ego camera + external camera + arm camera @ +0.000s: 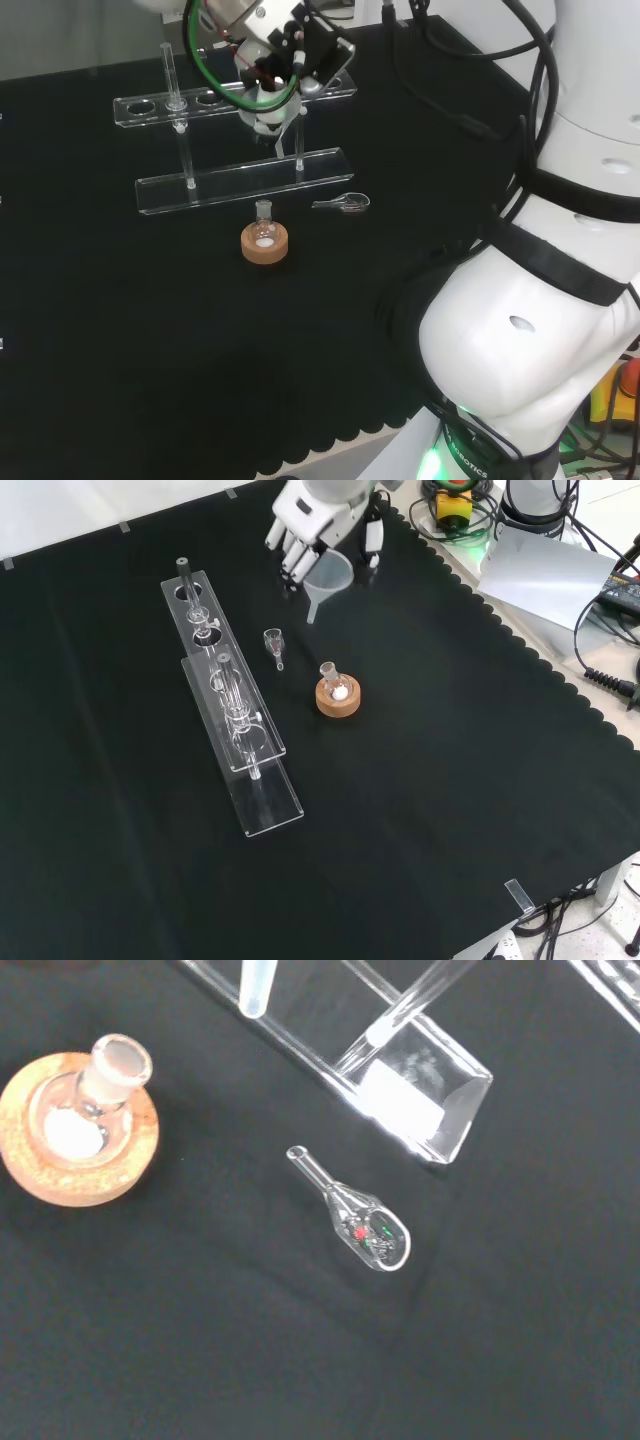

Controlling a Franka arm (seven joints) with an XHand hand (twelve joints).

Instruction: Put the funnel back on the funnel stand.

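Your black and white hand (312, 520) has its fingers (293, 558) curled round the rim of the clear plastic funnel (326, 578); you can see this in the front view, where the funnel hangs off the cloth near the top of the picture, mouth up and stem pointing down and slightly to the left. In the head view the hand (275, 62) hovers over the right end of the stand, and the funnel (262, 108) shows as a pale cone under the palm, though cables hide the grip itself.

Just below the funnel in the front view lies a small clear glass scoop with a thin tubular handle (274, 643), flat on the black cloth (450, 780). Beside it, to the right and lower, stands a small round-bottomed glass flask (333, 681) upright on a cork ring (338, 699), with something white in its bottom. In the wrist view the scoop (358, 1219) lies between the flask's cork ring (78, 1130) and the corner of the stand's base.

To the left in the front view you have the long clear acrylic funnel stand (232, 705), a holed upper shelf on posts above a flat base. A thin clear tube (184, 577) stands upright at its far end.
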